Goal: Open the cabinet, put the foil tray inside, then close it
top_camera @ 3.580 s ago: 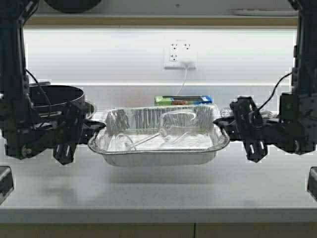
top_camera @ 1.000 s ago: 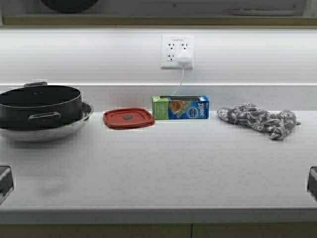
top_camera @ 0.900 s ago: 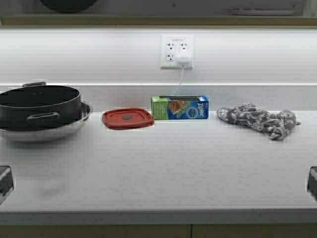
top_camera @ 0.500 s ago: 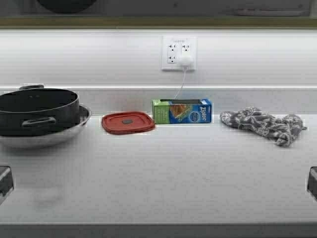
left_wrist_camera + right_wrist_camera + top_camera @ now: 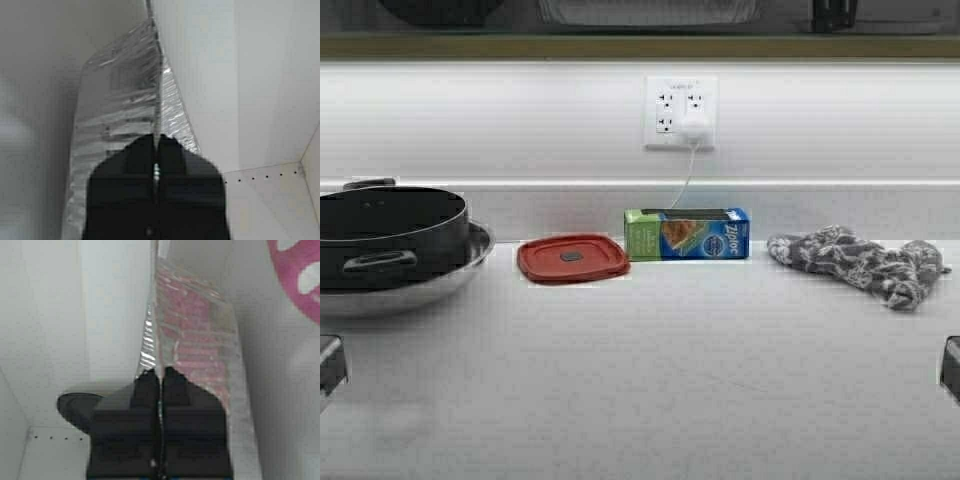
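Both claws (image 5: 156, 167) (image 5: 160, 405) pinch the foil tray (image 5: 125, 100) inside the cabinet (image 5: 240, 75).

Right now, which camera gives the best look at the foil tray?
The left wrist view: the foil tray fills it, its rim pinched by the left gripper. The right wrist view shows its other end, clamped by the right gripper. The high view catches only its underside at the top edge.
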Tool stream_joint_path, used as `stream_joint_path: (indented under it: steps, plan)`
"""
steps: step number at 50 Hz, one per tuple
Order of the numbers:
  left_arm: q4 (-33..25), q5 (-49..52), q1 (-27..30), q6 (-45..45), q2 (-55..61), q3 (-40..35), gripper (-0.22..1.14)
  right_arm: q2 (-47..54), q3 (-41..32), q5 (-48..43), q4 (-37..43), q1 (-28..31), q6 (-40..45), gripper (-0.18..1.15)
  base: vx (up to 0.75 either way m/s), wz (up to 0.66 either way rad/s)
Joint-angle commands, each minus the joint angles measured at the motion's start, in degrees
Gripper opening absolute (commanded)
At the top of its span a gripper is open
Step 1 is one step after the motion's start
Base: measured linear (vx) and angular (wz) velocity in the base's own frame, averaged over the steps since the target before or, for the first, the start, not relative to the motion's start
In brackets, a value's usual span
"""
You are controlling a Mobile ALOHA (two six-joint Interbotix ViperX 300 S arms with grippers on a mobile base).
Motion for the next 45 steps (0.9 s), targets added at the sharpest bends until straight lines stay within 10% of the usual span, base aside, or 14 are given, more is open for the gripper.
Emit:
stream_joint_path:
  steps: [1, 16, 45]
  plan:
    - [-1.8, -1.8, -0.3, 0.4, -0.8, 0.4, 0.09, -1.4, -0.1, -1.0, 0.4, -0.7, -0.4, 0.12, 0.06, -0.01]
    - [-9.6, -2.0, -0.3, 4.4, -1.0, 1.5, 1.01, -2.2, -1.1, -2.3, 1.7, -1.3, -3.7, 1.0, 0.02, -0.01]
    - [-11.9, -6.2, 2.7, 5.6, -4.9, 3.3, 0.98, -7.5, -0.7, -3.1, 0.8, -5.5, -9.7, 0.91, 0.0, 0.0]
